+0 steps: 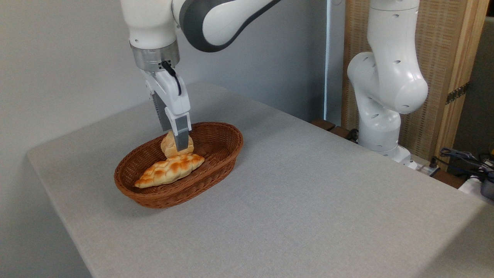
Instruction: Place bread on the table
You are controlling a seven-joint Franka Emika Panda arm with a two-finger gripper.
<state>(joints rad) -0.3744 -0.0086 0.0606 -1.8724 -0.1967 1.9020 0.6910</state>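
The bread (168, 146), a small pale golden bun, stands on edge inside the brown wicker basket (228, 136), just behind a long braided loaf (170, 170). My gripper (174, 142) points down over the basket with its fingers still above the bun. The near finger (180, 135) covers the bun's right part, and the far finger shows plainly to its left. The jaws are open above the bun, which touches or sits just above the braided loaf. The light grey table (308, 193) carries the basket at its left part.
A second white robot arm (386, 96) stands off the table's far right edge. Cables and plugs (463, 158) lie at the right. A wooden panel stands behind that arm. Bare grey tabletop stretches to the right of the basket and in front of it.
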